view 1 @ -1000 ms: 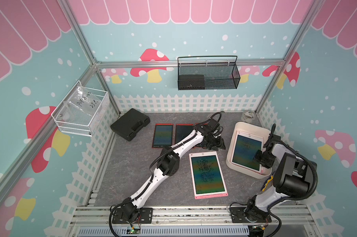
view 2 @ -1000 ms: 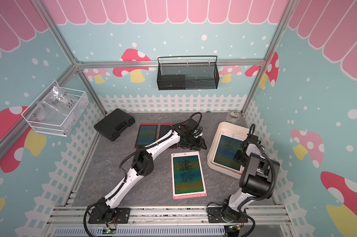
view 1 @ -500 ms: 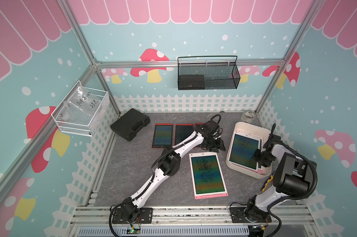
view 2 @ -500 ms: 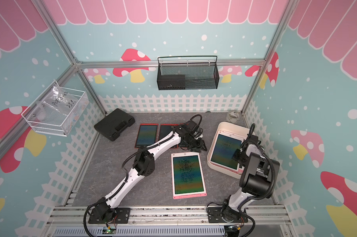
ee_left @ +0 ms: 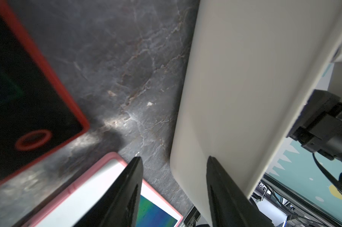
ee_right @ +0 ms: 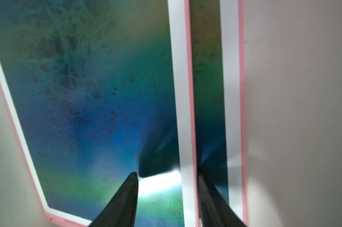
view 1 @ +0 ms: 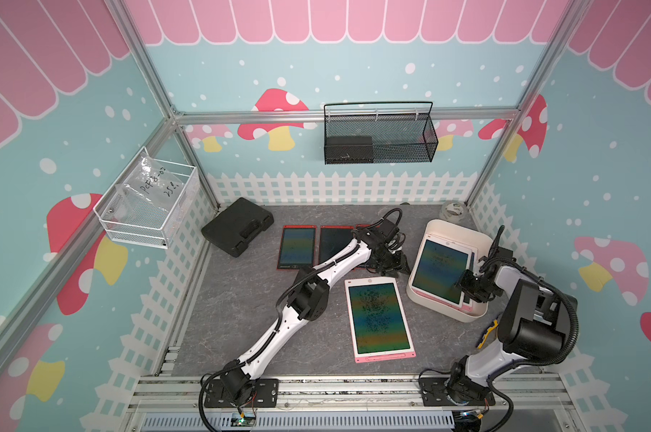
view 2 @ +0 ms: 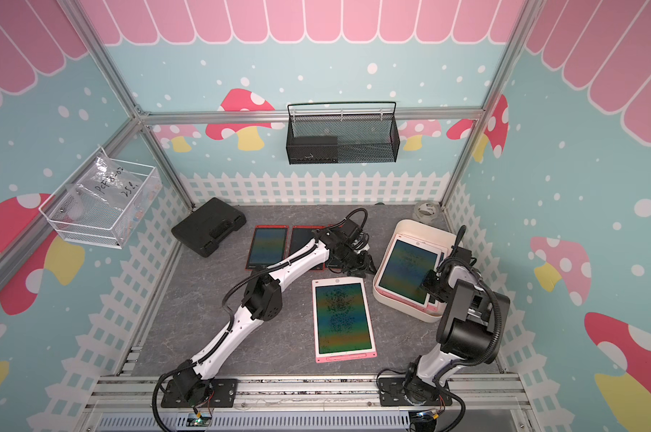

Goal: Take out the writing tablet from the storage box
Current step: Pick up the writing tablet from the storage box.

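The cream-white storage box [view 1: 454, 227] [view 2: 424, 226] stands at the right of the table. Its top writing tablet [view 1: 440, 270] [view 2: 409, 270] [ee_right: 83, 94], pink-framed with a rainbow screen, is tilted, and its left edge is inside the box's left rim. My right gripper [view 1: 466, 286] [view 2: 431, 281] [ee_right: 167, 174] is closing on this tablet's right edge, one finger on the screen and one beneath. Another tablet [ee_right: 209, 78] lies under it. My left gripper [view 1: 395, 264] [view 2: 362, 264] [ee_left: 174, 157] is open and empty, low beside the box's outer wall [ee_left: 244, 88].
A pink tablet [view 1: 379, 318] [view 2: 343, 318] [ee_left: 95, 188] lies flat at the table's middle front. Red tablets [view 1: 297, 247] [ee_left: 24, 94] lie behind the left arm, next to a black case [view 1: 238, 226]. A tape roll [view 1: 453, 211] sits in the back right corner. Wall baskets, black [view 1: 380, 136] and white [view 1: 148, 205].
The top tablet has slid left inside the box, and the box has shifted a little left too. My left gripper has barely moved.
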Robot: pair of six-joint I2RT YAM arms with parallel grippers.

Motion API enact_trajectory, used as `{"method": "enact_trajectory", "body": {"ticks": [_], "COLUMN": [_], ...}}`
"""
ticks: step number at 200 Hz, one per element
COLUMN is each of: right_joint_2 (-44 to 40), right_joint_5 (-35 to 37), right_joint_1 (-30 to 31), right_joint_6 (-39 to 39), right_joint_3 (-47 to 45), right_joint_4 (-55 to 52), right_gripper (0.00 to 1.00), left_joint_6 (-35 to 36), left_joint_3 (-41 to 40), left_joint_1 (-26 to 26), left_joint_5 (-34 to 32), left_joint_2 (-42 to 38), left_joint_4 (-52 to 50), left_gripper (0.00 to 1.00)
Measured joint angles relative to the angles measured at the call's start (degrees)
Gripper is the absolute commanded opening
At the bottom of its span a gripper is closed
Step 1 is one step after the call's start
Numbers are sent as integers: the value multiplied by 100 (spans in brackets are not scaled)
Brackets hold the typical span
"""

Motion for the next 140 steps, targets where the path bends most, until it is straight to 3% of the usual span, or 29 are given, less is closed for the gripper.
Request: {"method": "enact_trajectory", "body": {"ticks": [140], "right_joint_2": [-846], "right_joint_5": [-1200], "right_joint_1": [-214], "right_joint_6": [111], "right_joint_3": [-439], "right_joint_4": [291], "right_gripper": [41], "left_joint_6": [-37], "left_joint_3": [-11], "left_joint_1": [85], "left_joint_5": [-326], "left_joint_2": [0], "left_joint_4": [-238], "left_gripper": [53]}}
